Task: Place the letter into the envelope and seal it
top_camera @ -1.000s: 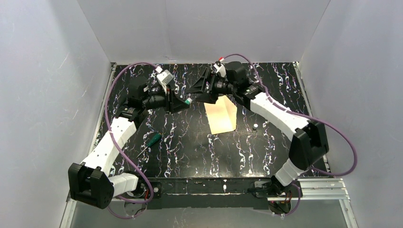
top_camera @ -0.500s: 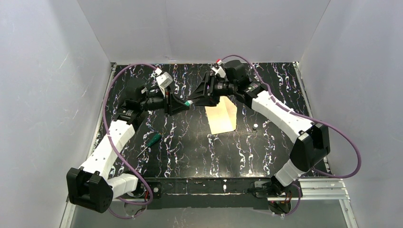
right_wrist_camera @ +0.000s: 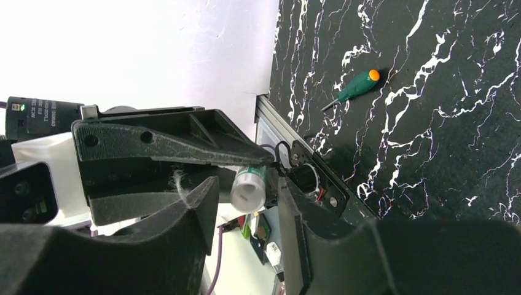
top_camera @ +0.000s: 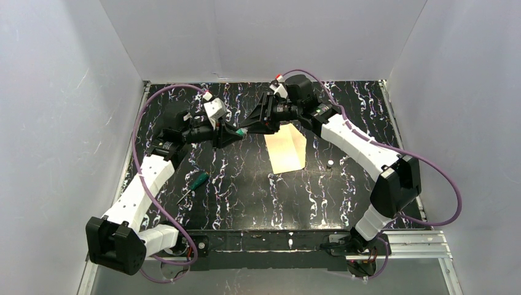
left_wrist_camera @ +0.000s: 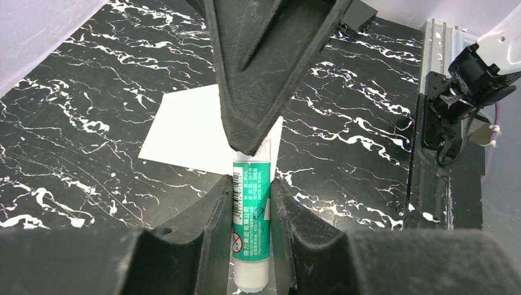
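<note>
The envelope (top_camera: 287, 150) lies flat on the table (top_camera: 246, 190), just below the two grippers; I cannot tell the letter apart from it. The left gripper (left_wrist_camera: 250, 183) clamps a glue stick (left_wrist_camera: 250, 221), whose free end sits between the right gripper's (right_wrist_camera: 246, 196) parted jaws, not gripped. This looks like the sealing step: next, close the right gripper on the stick and let go with the left to regrip it.

Robotics lab test cell, not a lived-in room. Plain white panels (top_camera: 55, 123) walled in three sides of a black, white-veined tabletop (top_camera: 246, 196). Two white-and-black robot arms, left arm (top_camera: 144, 178) and right arm (top_camera: 362, 147), were bolted at its near edge beside a bare aluminium rail (top_camera: 418, 241). Purple cables (top_camera: 459, 203) looped loose from each arm.
</note>
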Controlling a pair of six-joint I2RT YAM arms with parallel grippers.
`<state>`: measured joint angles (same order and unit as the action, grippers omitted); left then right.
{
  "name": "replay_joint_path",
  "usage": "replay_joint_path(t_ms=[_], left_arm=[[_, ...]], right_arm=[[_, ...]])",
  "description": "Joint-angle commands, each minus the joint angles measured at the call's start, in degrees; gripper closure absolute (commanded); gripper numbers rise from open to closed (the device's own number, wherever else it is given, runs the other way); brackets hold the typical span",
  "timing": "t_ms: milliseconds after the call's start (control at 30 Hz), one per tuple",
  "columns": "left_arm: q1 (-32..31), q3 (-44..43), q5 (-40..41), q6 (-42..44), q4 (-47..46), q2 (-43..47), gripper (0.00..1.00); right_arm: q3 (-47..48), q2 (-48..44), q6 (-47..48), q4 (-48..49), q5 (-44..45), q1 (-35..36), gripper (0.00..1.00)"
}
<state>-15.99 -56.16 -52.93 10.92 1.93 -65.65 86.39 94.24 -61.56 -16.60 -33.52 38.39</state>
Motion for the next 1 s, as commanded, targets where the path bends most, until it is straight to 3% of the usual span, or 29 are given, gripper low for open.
replay_joint_path(t_ms=[0,100,333,467,533,567,600,733,867,967], left_arm=[[-0.2,-2.3,0.5,1.3,0.4,0.1,1.00],[-0.3,-2.2,0.3,1.1,0.4,-0.2,1.00],[-0.2,-3.8,-2.8,1.6,2.0,-1.1,1.00],[-0.3,-4.5,-2.6,1.7,2.9,-1.5,1.00],[-0.3,-4.7,-0.9,-0.4,2.9,-1.9,0.91],[-0.2,-4.6,2.4,-2.9,2.5,-2.2,0.78],[-0.1,-4.7,4.0,-4.1,3.1,-2.7,0.68],[0.1,-6.6,0.1,-0.2,11.3,-4.9,0.50],[0.6,-7.4,-3.9,3.9,16.4,-5.9,0.45],[1.4,-7.3,-5.0,5.4,17.1,-5.8,0.51]], right_arm=[[2.4,0.3,-0.7,2.9,-2.6,0.5,0.50],[2.3,0.9,-0.9,3.8,-3.2,0.5,0.48],[3.8,1.7,0.1,2.2,-0.8,0.6,0.56],[4.3,2.2,0.2,2.6,-1.2,0.9,0.75],[4.9,2.1,0.5,2.0,-0.9,0.9,0.88],[5.3,1.9,0.9,0.8,0.0,0.8,0.92],[5.2,1.4,1.0,0.7,0.6,0.8,0.95],[5.8,1.2,1.2,-0.1,0.3,0.1,0.96],[6.8,1.3,2.4,-2.2,-0.5,-0.1,0.96],[7.8,1.5,4.1,-5.2,-0.5,-0.4,0.96]])
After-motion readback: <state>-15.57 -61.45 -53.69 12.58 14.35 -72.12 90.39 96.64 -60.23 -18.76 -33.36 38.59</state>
